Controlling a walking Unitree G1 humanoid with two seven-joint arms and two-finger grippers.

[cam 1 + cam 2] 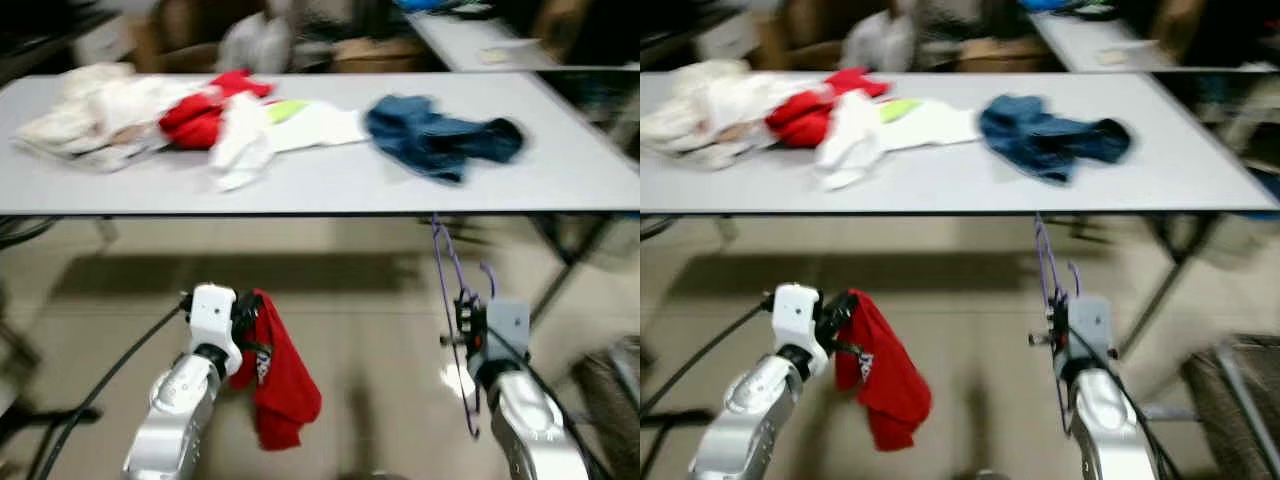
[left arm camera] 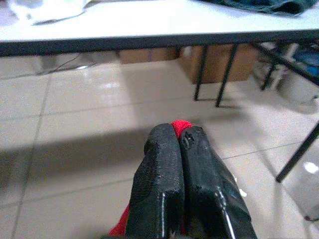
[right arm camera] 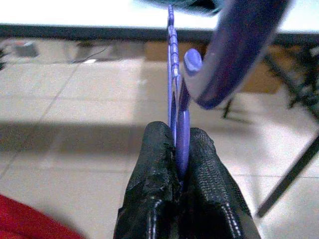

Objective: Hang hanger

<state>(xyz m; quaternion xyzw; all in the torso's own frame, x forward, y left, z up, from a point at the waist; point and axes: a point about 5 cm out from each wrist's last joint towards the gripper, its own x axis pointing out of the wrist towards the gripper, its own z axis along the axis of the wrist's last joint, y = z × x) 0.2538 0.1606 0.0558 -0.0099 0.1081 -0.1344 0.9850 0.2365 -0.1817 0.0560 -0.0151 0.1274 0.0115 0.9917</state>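
The right gripper (image 3: 175,149) was clenched on the one purple hanger (image 1: 452,290), whose long axis ran up and down, hook (image 3: 234,50) by the fingers. The left gripper (image 2: 180,144) was pinched on one red cloth (image 1: 275,375) that hung below it, well apart from the hanger. Ahead stood one table (image 1: 560,170) bearing four clothes: cream, red, white, blue; no rail was seen

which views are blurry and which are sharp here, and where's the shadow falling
Left and right eye views: soft with motion blur, the clothes on the table smeared. Left wrist view: sharp on the left gripper shut on the red cloth. Right wrist view: sharp fingers, the purple hanger hook blurred up close. The table's shadow bands the floor tiles.
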